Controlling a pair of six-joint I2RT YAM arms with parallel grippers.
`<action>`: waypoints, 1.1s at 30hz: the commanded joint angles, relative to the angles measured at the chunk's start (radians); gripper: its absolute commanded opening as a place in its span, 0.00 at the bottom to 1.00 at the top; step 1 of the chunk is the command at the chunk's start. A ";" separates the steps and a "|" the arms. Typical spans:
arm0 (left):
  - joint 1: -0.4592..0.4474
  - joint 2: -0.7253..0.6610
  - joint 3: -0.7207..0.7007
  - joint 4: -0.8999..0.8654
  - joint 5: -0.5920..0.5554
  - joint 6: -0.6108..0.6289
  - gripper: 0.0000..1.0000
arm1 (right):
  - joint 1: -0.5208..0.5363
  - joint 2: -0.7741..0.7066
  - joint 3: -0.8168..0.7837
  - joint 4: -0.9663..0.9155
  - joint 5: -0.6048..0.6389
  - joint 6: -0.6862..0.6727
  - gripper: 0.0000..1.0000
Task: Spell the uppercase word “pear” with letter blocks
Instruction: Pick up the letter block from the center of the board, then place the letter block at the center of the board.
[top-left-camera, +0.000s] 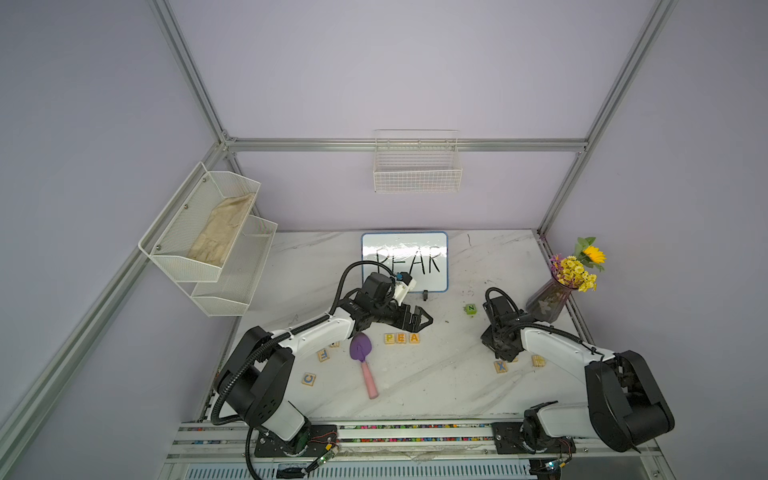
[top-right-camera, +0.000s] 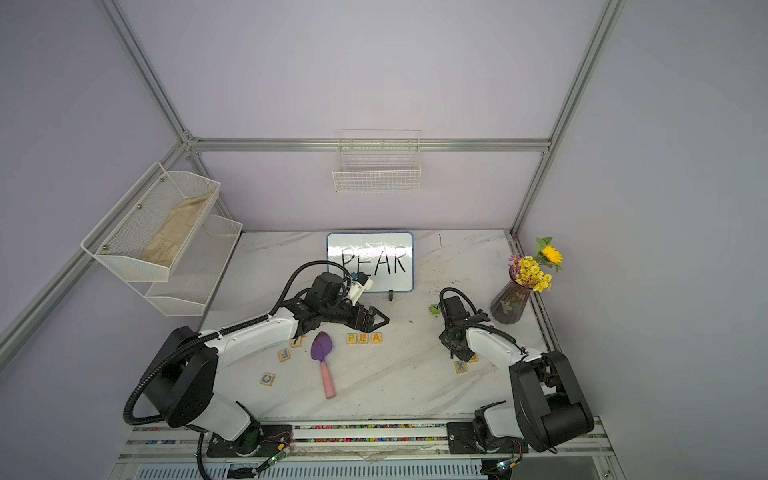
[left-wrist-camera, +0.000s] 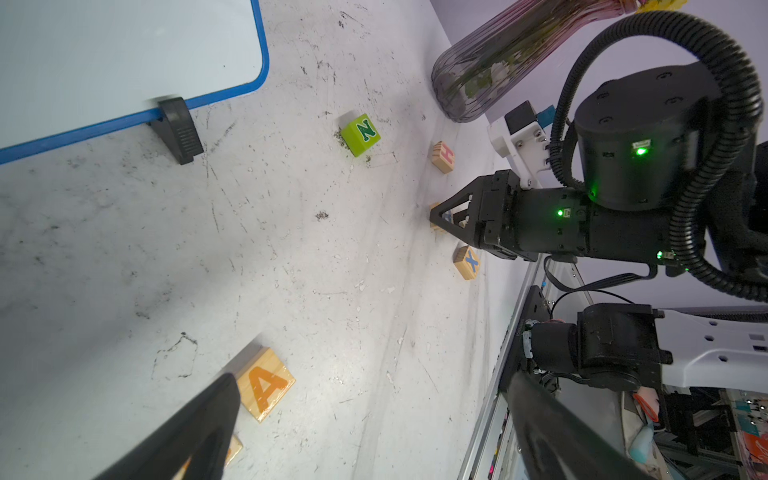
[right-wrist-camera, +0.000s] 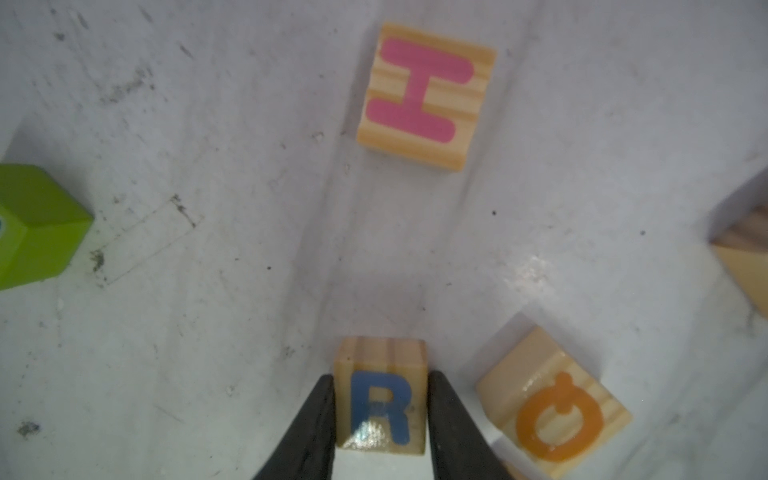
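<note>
On the table (right-wrist-camera: 208, 324), the right pincer (right-wrist-camera: 381, 377) is closed on the R block (right-wrist-camera: 380, 405)

Arms (top-left-camera: 316, 332): white shells, black round joints
Hose (left-wrist-camera: 731, 54): black, ribbed
Left pincer (top-left-camera: 428, 320): black, triangular fingers
Lights (left-wrist-camera: 641, 150): small, green

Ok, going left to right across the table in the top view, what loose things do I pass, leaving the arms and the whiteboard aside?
C block → F block → purple trowel → P block → E block → A block → green N cube → X block → vase.
</note>
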 joint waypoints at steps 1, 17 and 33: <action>-0.009 -0.007 0.090 0.011 -0.014 0.023 1.00 | -0.007 0.003 -0.003 0.003 0.013 -0.008 0.35; 0.007 -0.094 0.021 -0.036 -0.185 -0.037 1.00 | 0.166 -0.005 0.240 -0.062 0.048 -0.239 0.29; 0.069 -0.353 -0.148 -0.138 -0.402 -0.127 1.00 | 0.449 0.304 0.379 0.029 -0.002 -0.317 0.29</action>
